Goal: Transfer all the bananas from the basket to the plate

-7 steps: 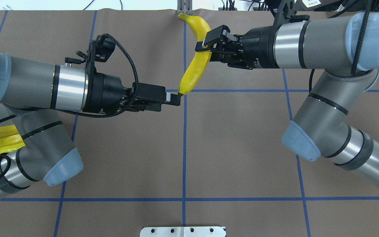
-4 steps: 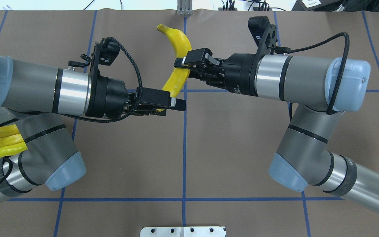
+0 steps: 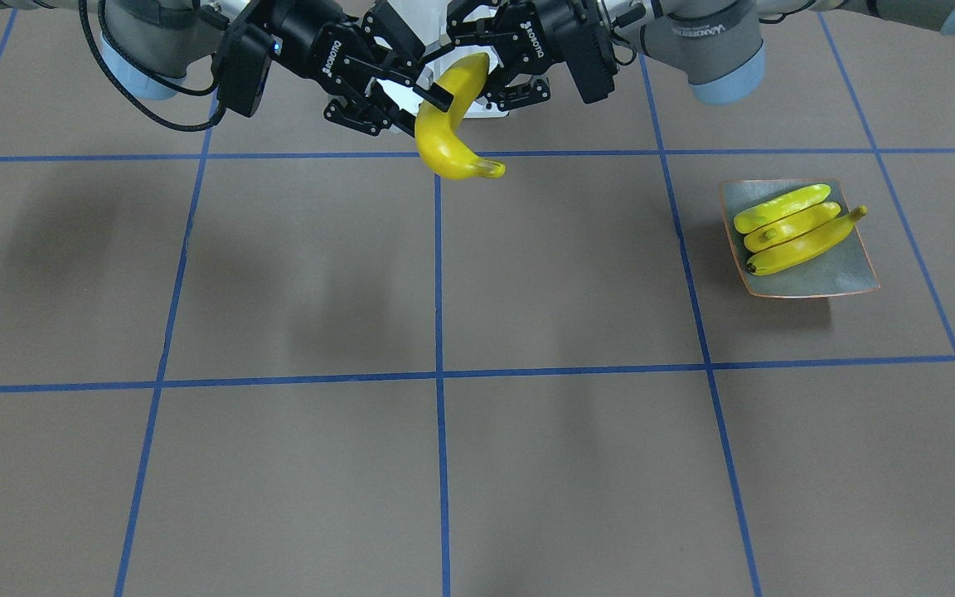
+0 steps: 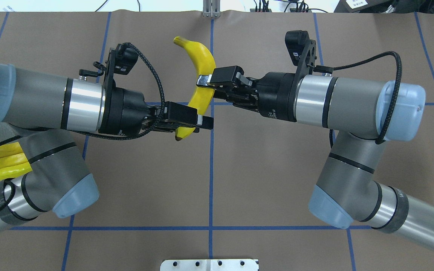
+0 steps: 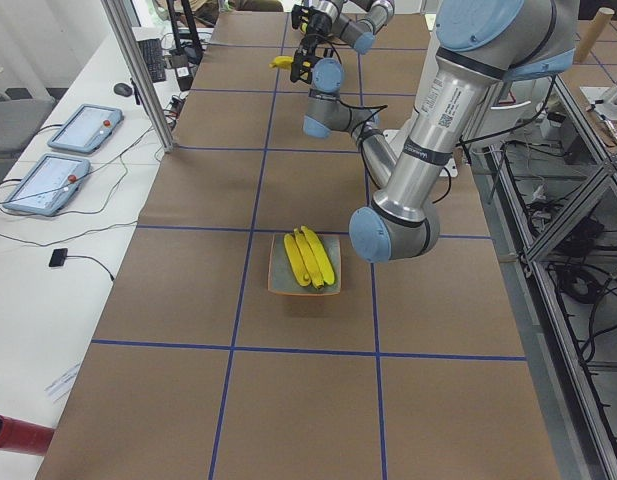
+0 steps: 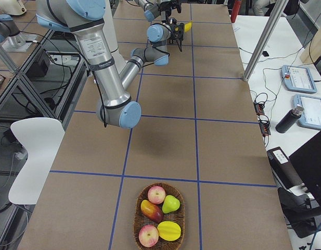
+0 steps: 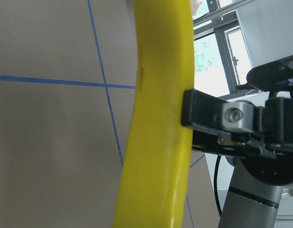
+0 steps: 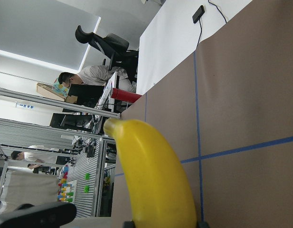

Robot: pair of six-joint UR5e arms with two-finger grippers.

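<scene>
My right gripper (image 4: 202, 81) is shut on the middle of a yellow banana (image 4: 202, 64) and holds it in the air over the far middle of the table. My left gripper (image 4: 203, 122) is open, and its fingers stand on either side of the banana's lower end (image 4: 182, 133). The front view shows the same banana (image 3: 444, 141) between the two grippers. It fills the left wrist view (image 7: 155, 142) and the right wrist view (image 8: 151, 175). Three more bananas (image 3: 792, 228) lie side by side on the grey-green plate (image 3: 826, 278), mostly hidden under my left arm in the overhead view.
A wicker basket (image 6: 135, 224) with apples, a pear and other fruit stands at the table's end on my right; no banana shows in it. Brown paper with blue tape lines covers the table. A metal bracket (image 4: 209, 264) sits at the near edge.
My right arm has carried the banana left and nearer to me. Its lower end has gone from just touching the left gripper's tip to lying between the left gripper's fingers.
</scene>
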